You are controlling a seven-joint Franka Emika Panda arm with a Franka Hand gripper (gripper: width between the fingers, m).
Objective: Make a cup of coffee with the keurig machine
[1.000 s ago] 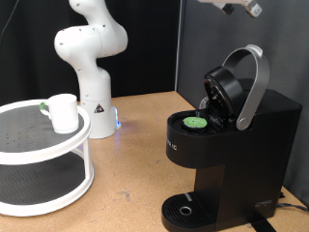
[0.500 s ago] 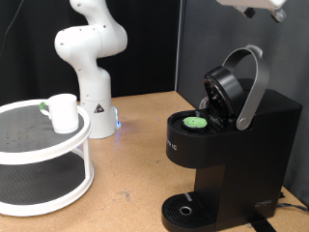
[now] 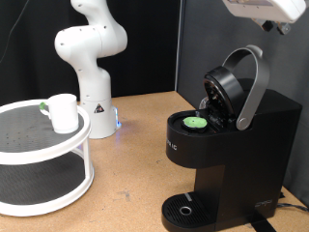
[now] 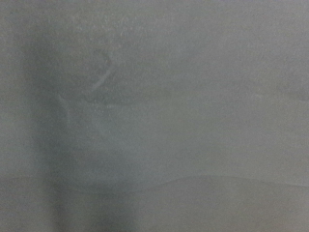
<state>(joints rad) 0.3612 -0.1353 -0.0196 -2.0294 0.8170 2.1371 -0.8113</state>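
**Keurig station — lid up, pod seated, hand drawing near**

Change: over the last second the gripper has slid rightward along the exterior view's top edge, now well above the keurig machine. Its white housing and fingertips show; whether its fingers are apart or together I cannot tell. The wrist view is a featureless grey blur.

Meaning, as judged — pod loading looks done; lid handle not yet lowered.

Count:
- machine: one, right, on the bench
- green pod: one, in the open chamber
- cup: one, far left, on the round white stand, well apart from the machine
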